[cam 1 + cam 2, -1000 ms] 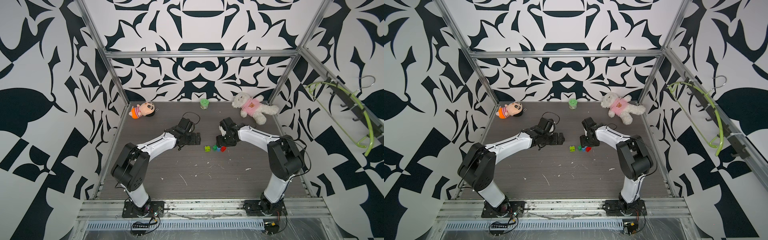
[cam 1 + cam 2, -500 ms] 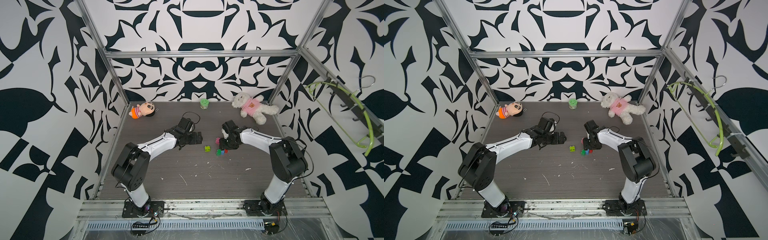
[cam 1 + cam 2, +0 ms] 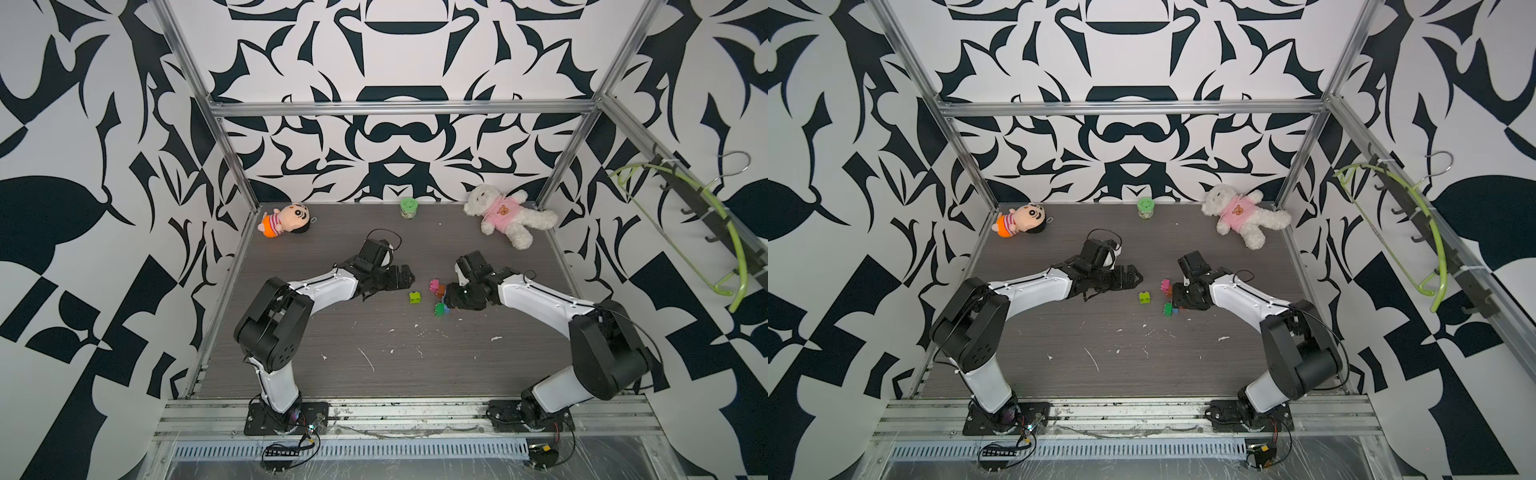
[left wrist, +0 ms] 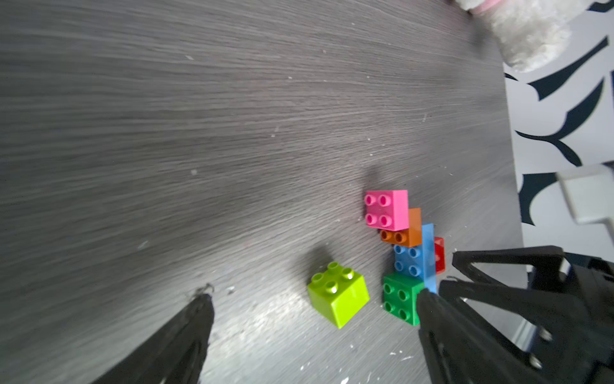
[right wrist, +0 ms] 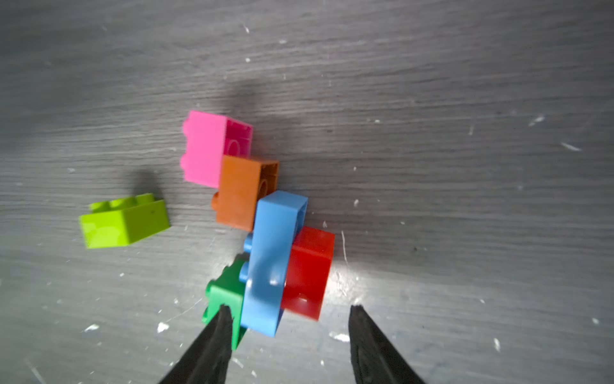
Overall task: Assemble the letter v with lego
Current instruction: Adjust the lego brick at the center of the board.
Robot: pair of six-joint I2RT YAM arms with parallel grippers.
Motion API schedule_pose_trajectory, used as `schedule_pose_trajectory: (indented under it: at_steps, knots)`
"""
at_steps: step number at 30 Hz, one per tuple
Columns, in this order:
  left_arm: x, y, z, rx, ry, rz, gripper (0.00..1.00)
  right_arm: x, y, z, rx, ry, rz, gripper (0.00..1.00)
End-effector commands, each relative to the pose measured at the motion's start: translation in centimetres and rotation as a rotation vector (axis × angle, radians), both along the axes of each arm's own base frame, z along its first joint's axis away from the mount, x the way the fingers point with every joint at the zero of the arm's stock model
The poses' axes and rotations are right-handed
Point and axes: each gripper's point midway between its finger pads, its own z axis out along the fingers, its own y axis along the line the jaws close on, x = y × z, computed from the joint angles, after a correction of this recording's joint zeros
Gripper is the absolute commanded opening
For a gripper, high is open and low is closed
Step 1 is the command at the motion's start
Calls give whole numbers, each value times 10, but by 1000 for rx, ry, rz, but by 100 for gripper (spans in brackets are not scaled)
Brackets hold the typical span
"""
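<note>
Five chunky studded plastic bricks lay joined on their sides on the dark wood-grain table, right of its middle: a pink square brick, an orange-brown square brick, a longer blue brick, a red square brick and a dark green square brick. Pink sat stepped on orange-brown, and orange-brown on one end of the blue. Dark green sat at the blue's other end on the same studded side, with red on the opposite face. A sixth, lime square brick stood apart, studs up, near the cluster and close to the left gripper, whose jaws were spread wide and held nothing. The right gripper was partly open astride the cluster's green-and-red end. One fingertip met the dark green brick and the other stood clear of the red, so nothing was clamped.
</note>
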Motion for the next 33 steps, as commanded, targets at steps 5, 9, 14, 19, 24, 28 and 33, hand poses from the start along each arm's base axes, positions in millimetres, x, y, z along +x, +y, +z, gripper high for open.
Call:
schedule_pose_trajectory:
  at_steps: [5,9,14,19,24,28,33]
  knots:
    - [-2,-37,12,-91,-37,-145,99,-31,-15,5,3,19,-38,57]
    - [-6,-45,8,-105,-36,-165,99,-48,-11,-9,25,50,-32,56]
    - [-9,-53,2,-124,-29,-173,99,-48,1,-25,54,72,-17,55]
    - [-10,-61,1,-154,-30,-172,99,-38,11,-32,76,64,-8,56]
    - [-16,-69,-10,-176,11,-179,99,-28,16,-37,78,49,-8,55]
    - [-21,-70,-15,-181,34,-169,99,-20,19,-36,72,37,-1,55]
    - [-27,-63,-17,-181,69,-124,99,-15,28,-38,88,41,16,55]
